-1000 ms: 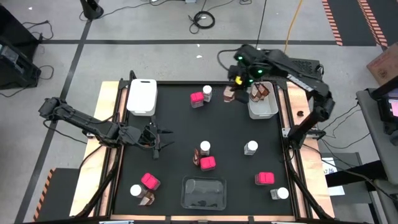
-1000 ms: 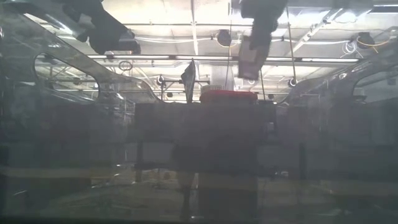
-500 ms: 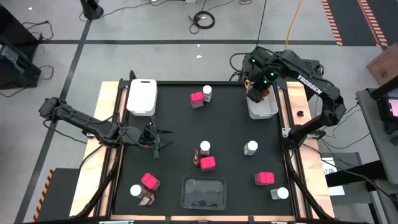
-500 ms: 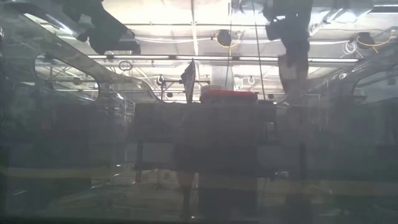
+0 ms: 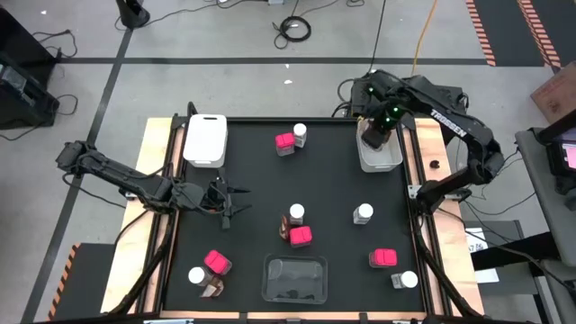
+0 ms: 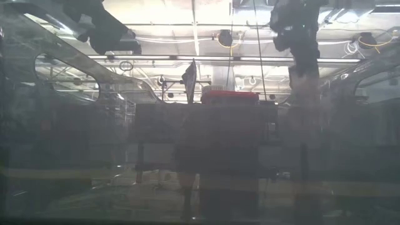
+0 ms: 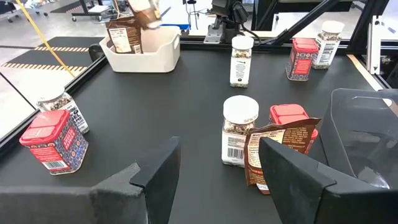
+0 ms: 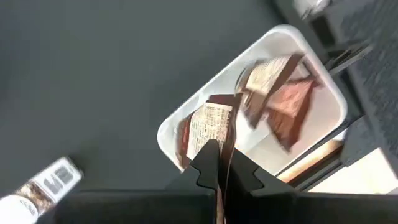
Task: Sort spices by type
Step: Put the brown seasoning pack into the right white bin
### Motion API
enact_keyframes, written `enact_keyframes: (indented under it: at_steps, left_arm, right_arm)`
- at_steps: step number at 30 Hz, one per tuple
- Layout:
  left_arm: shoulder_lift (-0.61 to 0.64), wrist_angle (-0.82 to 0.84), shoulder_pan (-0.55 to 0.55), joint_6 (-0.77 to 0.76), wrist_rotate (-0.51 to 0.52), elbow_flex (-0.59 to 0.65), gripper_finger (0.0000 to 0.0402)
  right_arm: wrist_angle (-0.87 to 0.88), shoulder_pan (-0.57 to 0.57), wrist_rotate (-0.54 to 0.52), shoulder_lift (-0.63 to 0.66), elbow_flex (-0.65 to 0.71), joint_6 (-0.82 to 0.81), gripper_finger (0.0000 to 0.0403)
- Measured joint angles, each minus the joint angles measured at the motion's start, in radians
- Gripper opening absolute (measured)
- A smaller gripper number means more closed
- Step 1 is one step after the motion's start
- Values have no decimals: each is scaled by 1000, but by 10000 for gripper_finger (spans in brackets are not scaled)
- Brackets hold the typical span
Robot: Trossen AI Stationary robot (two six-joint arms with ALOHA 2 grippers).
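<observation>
Hanging over the white bin (image 5: 382, 155) at the table's far right corner, the right gripper (image 5: 376, 133) pinches a brown spice packet (image 5: 372, 137) in the high view. The left gripper (image 5: 225, 203) waits low at the table's left side, fingers parted and empty; a clear jar (image 5: 296, 213) and a pink box (image 5: 301, 236) sit ahead of it, near the table's middle.

Low view: the right arm (image 6: 299, 31) comes down from above, but what its gripper holds is too murky to tell.

Left wrist view: just beyond the spread fingers (image 7: 158, 171) stand a white-lidded jar (image 7: 239, 129), a brown packet (image 7: 278, 152) and a pink box (image 7: 292, 119) touching it; far ahead, the white bin (image 7: 142, 55) holds a packet.

Right wrist view: the closed fingertips (image 8: 219, 163) clamp a thin brown packet (image 8: 208, 127) directly above the bin (image 8: 186, 113), where other brown packets (image 8: 280, 99) lie.
</observation>
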State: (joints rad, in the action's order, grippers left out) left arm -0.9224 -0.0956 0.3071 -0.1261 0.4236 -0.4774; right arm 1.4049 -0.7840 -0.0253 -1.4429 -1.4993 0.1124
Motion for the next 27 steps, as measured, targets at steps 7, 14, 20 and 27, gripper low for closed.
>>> enact_keyframes:
  at_steps: [7,14,20,27]
  left_arm:
    - [0,0,0,0,0,0,221]
    - [0,0,0,-5,0,0,221]
    - [0,0,0,-21,0,0,221]
    - [0,7,0,-22,0,0,221]
  right_arm:
    - [-97,-64,-212,54,-34,-107,0]
    - [-205,-140,-246,29,-34,-143,0]
    - [-230,-194,-266,-37,-16,-138,0]
    - [-293,-225,-340,-52,55,-134,0]
